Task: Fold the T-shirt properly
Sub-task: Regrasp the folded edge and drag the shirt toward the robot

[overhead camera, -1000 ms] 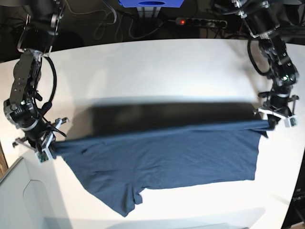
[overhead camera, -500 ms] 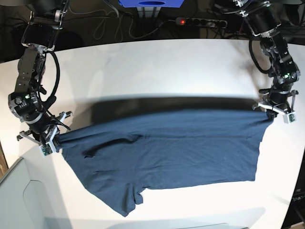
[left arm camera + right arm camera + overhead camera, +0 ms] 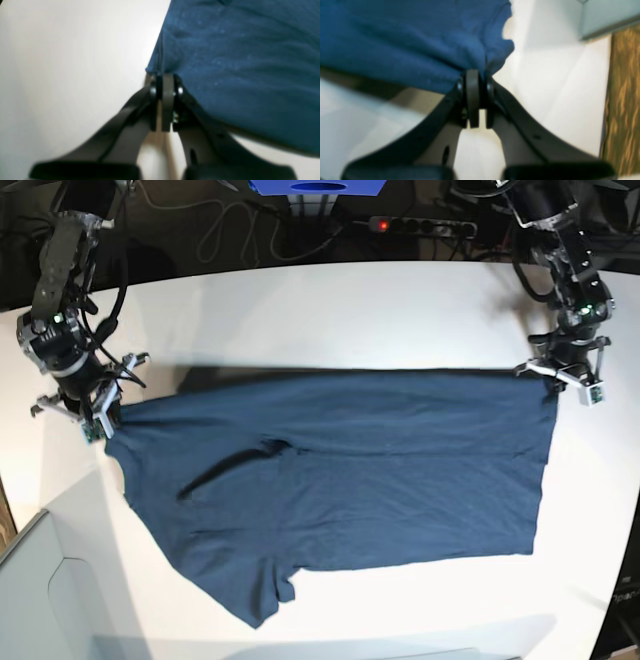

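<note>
The plain dark navy-blue cotton T-shirt lies stretched between both grippers, its long axis running from one to the other. The left gripper and right gripper each pinch a far corner, cloth trailing over the white counter

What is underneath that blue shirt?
Around the T-shirt only the white table shows, so it lies on that. Whatever the cloth covers stays hidden; no bulge suggests anything beneath.

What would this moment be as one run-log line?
left gripper: shut on T-shirt corner | right gripper: shut on opposite corner | edge stretched between
</note>
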### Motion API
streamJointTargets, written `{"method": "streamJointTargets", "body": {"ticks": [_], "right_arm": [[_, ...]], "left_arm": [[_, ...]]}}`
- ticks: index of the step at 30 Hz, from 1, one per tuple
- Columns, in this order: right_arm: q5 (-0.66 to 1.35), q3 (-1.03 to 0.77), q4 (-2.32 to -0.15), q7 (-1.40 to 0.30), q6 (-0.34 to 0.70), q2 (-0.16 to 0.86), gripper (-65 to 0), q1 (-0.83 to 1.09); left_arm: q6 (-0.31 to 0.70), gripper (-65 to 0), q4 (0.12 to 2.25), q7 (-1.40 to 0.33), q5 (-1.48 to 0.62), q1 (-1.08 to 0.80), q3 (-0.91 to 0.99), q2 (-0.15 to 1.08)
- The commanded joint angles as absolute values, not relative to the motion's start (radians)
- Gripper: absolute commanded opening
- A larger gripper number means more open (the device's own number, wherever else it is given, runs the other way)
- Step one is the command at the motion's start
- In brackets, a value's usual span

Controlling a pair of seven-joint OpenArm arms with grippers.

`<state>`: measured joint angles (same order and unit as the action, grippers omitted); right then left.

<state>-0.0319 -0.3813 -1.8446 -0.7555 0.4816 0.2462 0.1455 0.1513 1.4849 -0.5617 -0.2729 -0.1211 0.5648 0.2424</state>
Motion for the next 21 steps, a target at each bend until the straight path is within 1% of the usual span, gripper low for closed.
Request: {"method": "streamJointTargets", "body": {"ticks": [1,7,13,17,21], "right_arm": [[-0.038,-0.401,-1.862,-0.742,0.484,0.262,-64.8,0.159],[-0.038,-0.438,-1.862,-0.742,0.484,0.269,-64.8,0.257],[-0.038,-0.458,-1.860,-0.740,0.486,0.317,-64.8,0.328],[-0.038,-0.458,-1.860,-0.740,0.486,0.352,-64.8,0.372],[-0.038,-0.460,-1.860,-0.716,0.486,0.354,-64.8,0.421]], "left_arm": [[0.154,-65.0,1.524,-0.542,-0.283,-0.140,0.568,0.257],[0.151,-65.0,1.656,-0.553,-0.282,-0.268,0.568,0.196],[0.154,-65.0,1.770,-0.545,-0.282,-0.418,0.568,0.168],[0.154,-65.0,1.796,-0.544,-0.283,-0.473,0.570,0.156],[0.154,-65.0,1.810,-0.544,-0.283,-0.521,0.570,0.154]]}}
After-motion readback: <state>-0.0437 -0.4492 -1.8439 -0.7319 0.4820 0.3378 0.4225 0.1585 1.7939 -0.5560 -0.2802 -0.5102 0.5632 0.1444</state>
